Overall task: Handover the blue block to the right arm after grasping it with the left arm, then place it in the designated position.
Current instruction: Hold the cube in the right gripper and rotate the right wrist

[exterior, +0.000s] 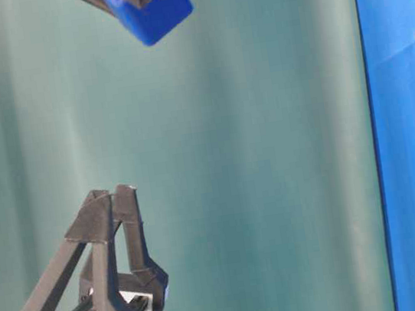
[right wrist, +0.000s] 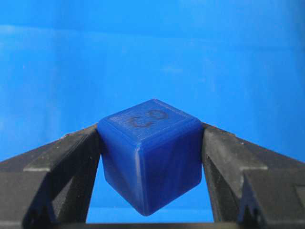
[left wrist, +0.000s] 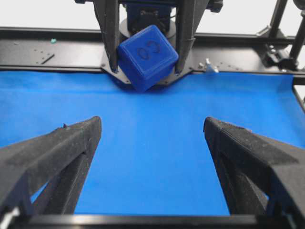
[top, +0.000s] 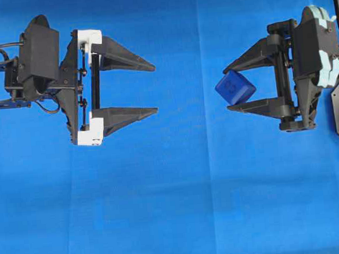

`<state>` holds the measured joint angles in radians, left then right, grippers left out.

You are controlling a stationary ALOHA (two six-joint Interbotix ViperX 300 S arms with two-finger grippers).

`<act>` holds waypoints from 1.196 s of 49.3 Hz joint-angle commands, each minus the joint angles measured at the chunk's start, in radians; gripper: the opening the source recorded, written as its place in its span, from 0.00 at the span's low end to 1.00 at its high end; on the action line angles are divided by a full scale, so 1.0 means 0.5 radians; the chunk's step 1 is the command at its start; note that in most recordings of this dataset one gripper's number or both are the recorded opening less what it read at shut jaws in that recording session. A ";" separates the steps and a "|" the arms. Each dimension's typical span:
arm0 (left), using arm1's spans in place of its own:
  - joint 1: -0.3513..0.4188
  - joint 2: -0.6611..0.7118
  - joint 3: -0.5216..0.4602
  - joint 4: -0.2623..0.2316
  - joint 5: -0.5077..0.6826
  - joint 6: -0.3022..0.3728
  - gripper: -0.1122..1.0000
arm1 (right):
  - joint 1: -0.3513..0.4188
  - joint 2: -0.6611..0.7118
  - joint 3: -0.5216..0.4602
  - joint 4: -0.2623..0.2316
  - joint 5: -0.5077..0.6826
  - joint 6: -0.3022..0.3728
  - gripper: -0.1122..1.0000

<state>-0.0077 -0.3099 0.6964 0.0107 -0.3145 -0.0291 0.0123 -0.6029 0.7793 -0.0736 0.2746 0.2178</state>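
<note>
Blue block [top: 235,87] pinched tilted in level right claw [top: 234,85].

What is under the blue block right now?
The blue block hangs clamped between the right gripper fingers, tilted on a corner. Beneath it only the blue cloth shows, with nothing touching it. Its faces against the fingers are covered.
</note>
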 commanded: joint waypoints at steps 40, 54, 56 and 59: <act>0.003 -0.040 -0.034 0.003 -0.009 0.003 0.94 | 0.000 -0.009 -0.049 0.003 0.000 0.006 0.59; 0.003 -0.040 -0.037 0.003 -0.009 0.003 0.94 | 0.000 0.006 -0.052 0.003 -0.003 0.006 0.59; 0.006 -0.040 -0.037 0.003 -0.009 0.003 0.94 | 0.000 0.015 -0.052 0.000 -0.003 0.006 0.59; 0.006 -0.040 -0.037 0.000 -0.009 0.003 0.94 | 0.000 0.040 -0.052 0.003 -0.009 0.006 0.59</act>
<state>-0.0061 -0.3099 0.6964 0.0107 -0.3145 -0.0291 0.0123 -0.5937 0.7793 -0.0736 0.2792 0.2194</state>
